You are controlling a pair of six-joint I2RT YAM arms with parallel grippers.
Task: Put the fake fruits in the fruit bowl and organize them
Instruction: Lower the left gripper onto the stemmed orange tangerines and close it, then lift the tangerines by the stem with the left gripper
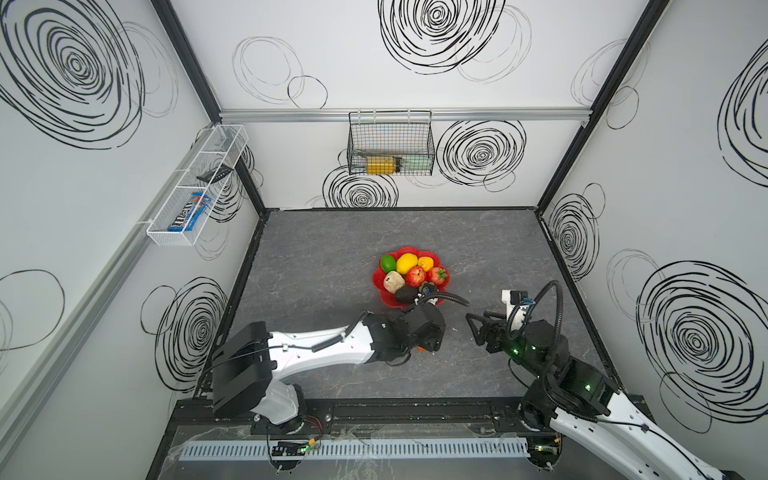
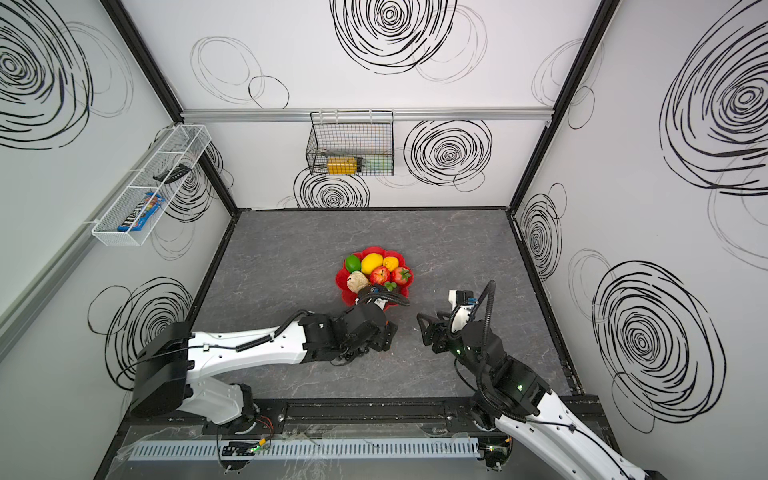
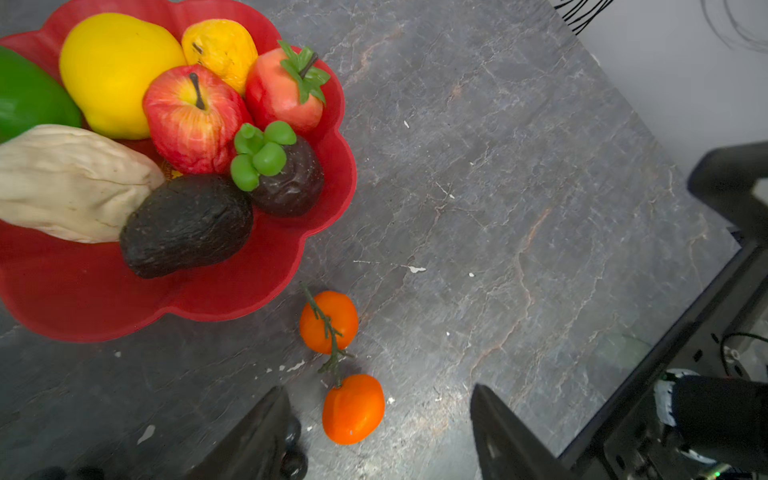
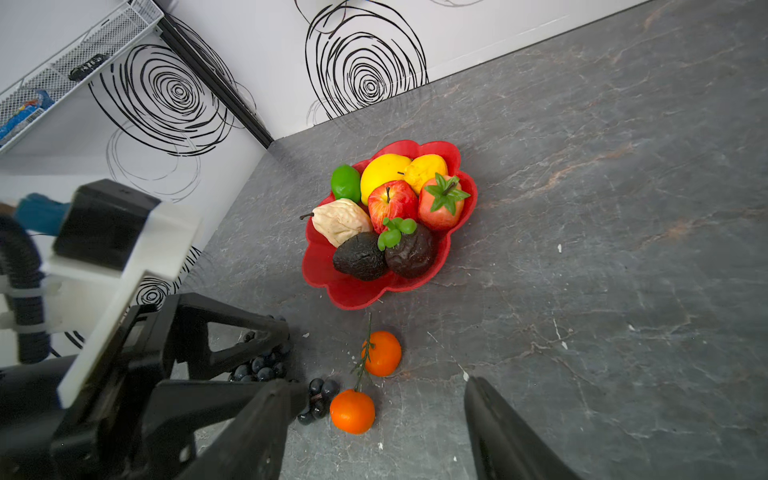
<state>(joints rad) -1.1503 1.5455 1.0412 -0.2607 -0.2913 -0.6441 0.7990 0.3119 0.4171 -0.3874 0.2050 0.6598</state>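
Two oranges (image 3: 353, 409): lay beside mid-frame bowl (image 1: 384, 297), unplaced.
Left fingers (image 3: 266, 428): stood apart astride one, probably to grasp.
Right fingers (image 4: 498, 424): stood apart, empty.

Grey tabletop (image 1: 332, 249), red bowl (image 3: 83, 307), 2 oranges (image 3: 328, 322) w/ stem, grapes (image 4: 320, 395)

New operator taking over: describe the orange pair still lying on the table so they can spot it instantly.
Find the red flower-shaped bowl on the grey table. Just outside its rim, on the side toward the arms' bases, the two oranges lie on the bare tabletop, joined by a thin green stem. They are the only bright orange balls; the grape bunch beside them is dark and small-beaded.
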